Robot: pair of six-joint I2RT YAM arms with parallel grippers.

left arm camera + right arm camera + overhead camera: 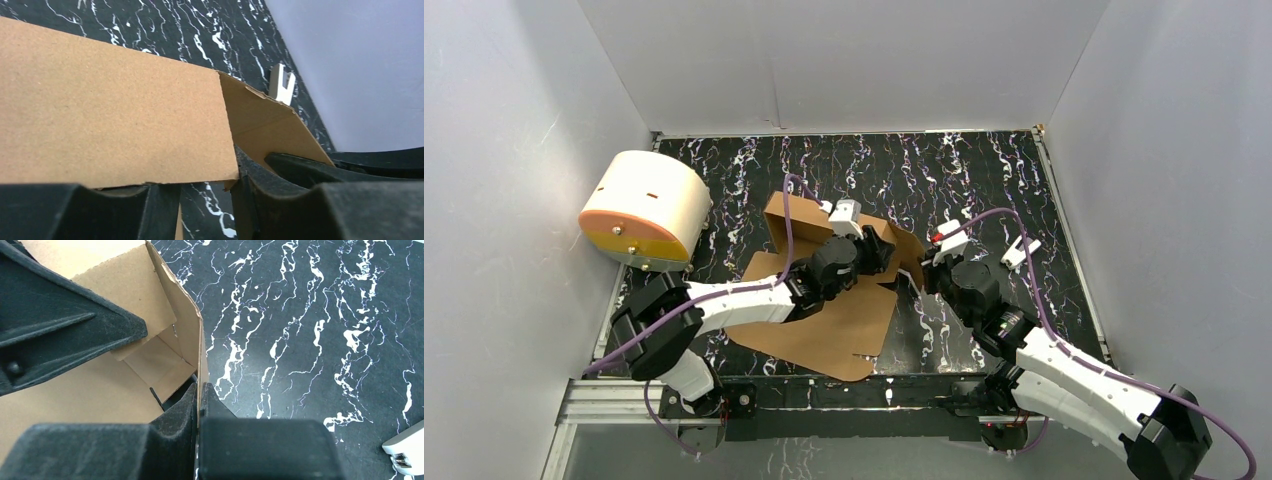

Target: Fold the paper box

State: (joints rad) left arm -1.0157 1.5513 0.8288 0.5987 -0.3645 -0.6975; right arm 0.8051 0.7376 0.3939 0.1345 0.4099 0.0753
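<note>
Cardboard paper box (824, 335) half-raised: right claw (199, 390) pinches one wall, left claw (205, 186) sits parted over another.

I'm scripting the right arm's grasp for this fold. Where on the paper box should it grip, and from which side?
Take the paper box by its upright right wall, from the near right, one finger inside and one outside: it is a thin standing panel with a free edge. The right gripper is shut on it that way.
</note>
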